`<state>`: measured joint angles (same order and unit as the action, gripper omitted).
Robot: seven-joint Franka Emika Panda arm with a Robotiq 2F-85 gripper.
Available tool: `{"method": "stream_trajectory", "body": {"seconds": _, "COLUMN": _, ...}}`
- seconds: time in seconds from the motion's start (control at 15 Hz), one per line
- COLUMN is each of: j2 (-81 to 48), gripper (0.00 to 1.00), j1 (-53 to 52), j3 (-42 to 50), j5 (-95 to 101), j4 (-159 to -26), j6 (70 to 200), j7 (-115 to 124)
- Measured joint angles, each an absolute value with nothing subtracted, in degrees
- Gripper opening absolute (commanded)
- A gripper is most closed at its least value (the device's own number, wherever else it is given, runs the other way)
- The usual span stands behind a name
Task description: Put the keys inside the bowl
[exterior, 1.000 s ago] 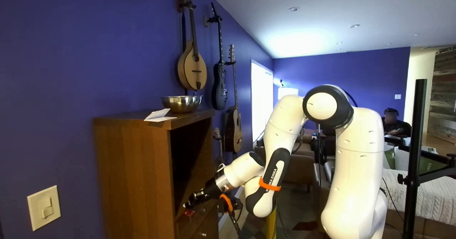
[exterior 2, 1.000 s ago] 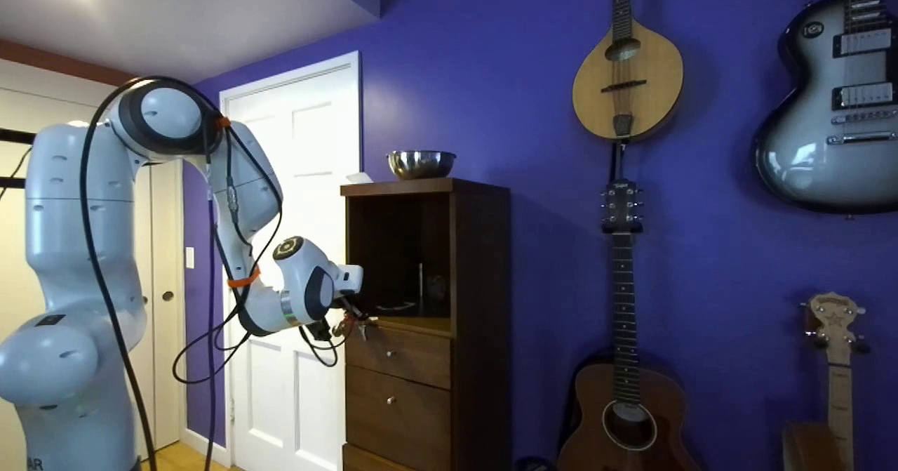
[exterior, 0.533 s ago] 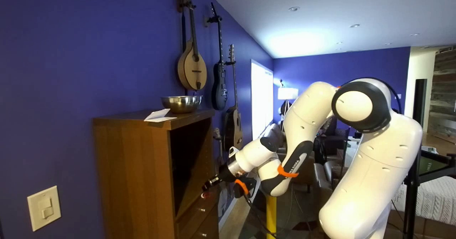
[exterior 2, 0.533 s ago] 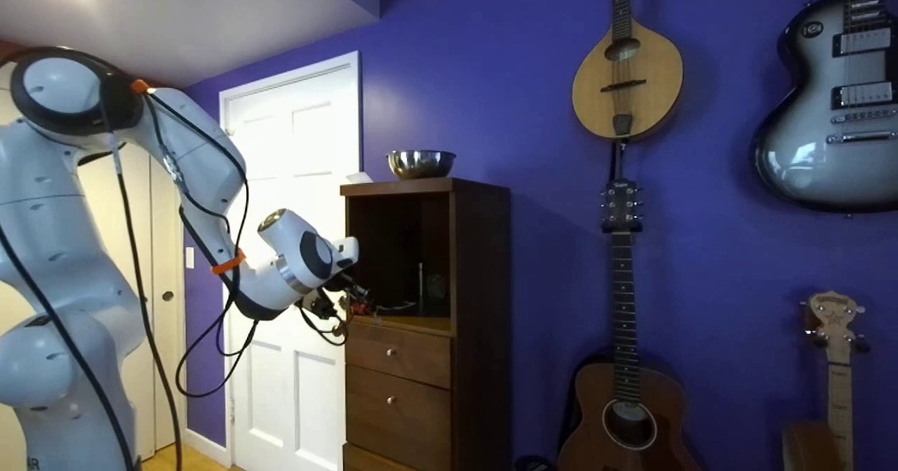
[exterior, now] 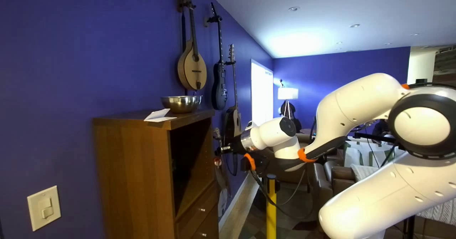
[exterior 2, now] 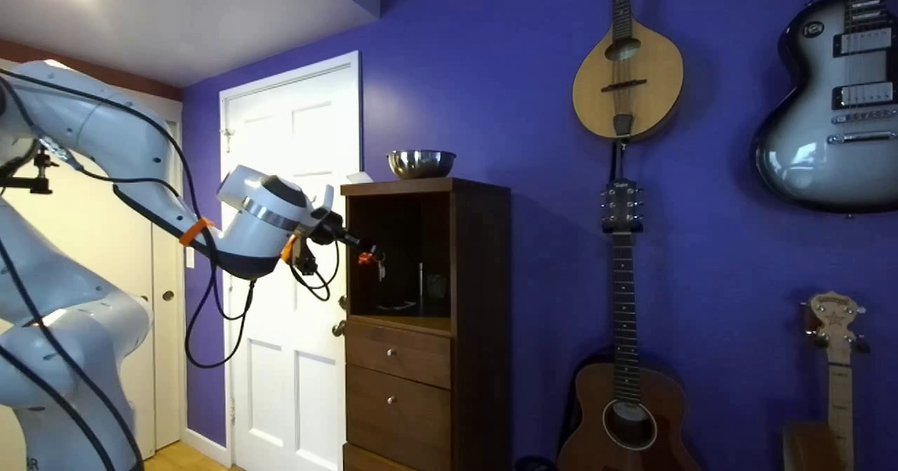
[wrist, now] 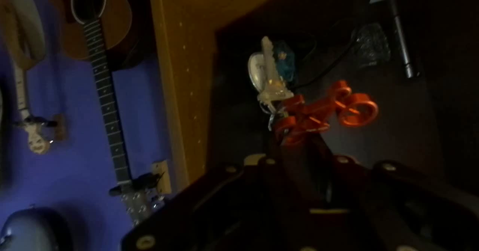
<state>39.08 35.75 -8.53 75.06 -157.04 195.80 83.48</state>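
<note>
Exterior view, from the left edge: pale arm [exterior 2: 144,144], partly cut off by the frame, with an orange band [exterior 2: 195,231] around it short of the wrist. White door [exterior 2: 284,359] behind. Next along, gripper [exterior 2: 372,248], tipped slightly down, in front of the upper compartment of the brown cabinet [exterior 2: 483,302]. In an exterior view its tips show just right of the cabinet's front edge, outside the compartment.

Jaws: together, clamped on the keys [wrist: 275,90], which dangle below the tips. Wrist view, left to right within the bunch: white disc [wrist: 256,71], pale key [wrist: 268,62], blue tag [wrist: 285,61], then an orange tag [wrist: 318,110], bicycle-shaped, right at the fingertips. Dark and a little blurred there; exact line of contact hard to read.

Cabinet top: folded white paper [exterior 2: 360,177] at the left, shiny metal bowl [exterior 2: 421,166] upright just right of it. Keys are lower than the bowl and well apart from it. Compartment below holds a slim metal rod [wrist: 403,43] and a clear object [wrist: 373,45], kind unclear.

Farther right, on the blue wall: mandolin [exterior 2: 628,85] above a brown guitar [exterior 2: 625,345], then a silver-faced electric guitar [exterior 2: 807,148]; below that, the neck [exterior 2: 840,380] of another stringed instrument.
</note>
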Motion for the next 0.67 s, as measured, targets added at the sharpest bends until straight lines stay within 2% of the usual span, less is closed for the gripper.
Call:
{"method": "stream_trajectory", "body": {"seconds": 0.07, "j2": 42.01, "gripper": 0.06, "j1": 35.72, "j3": -7.95, "j5": 76.82, "j4": -157.05, "j6": 194.42, "j7": 86.81}}
{"method": "stream_trajectory", "body": {"seconds": 0.13, "j2": 44.82, "gripper": 0.23, "j1": 35.68, "j3": -7.29, "j5": 78.51, "j4": -157.06, "j6": 192.94, "j7": 90.12}}
{"method": "stream_trajectory", "body": {"seconds": 0.33, "j2": 51.02, "gripper": 0.23, "j1": 35.64, "j3": -5.63, "j5": 81.93, "j4": -157.27, "j6": 189.85, "j7": 96.38}}
{"method": "stream_trajectory", "body": {"seconds": 0.4, "j2": 51.97, "gripper": 0.06, "j1": 35.64, "j3": -5.45, "j5": 82.17, "j4": -157.44, "j6": 189.55, "j7": 96.89}}
{"method": "stream_trajectory", "body": {"seconds": 0.67, "j2": 51.93, "gripper": 0.06, "j1": 35.56, "j3": -4.94, "j5": 82.27, "j4": -157.24, "j6": 191.70, "j7": 94.84}}
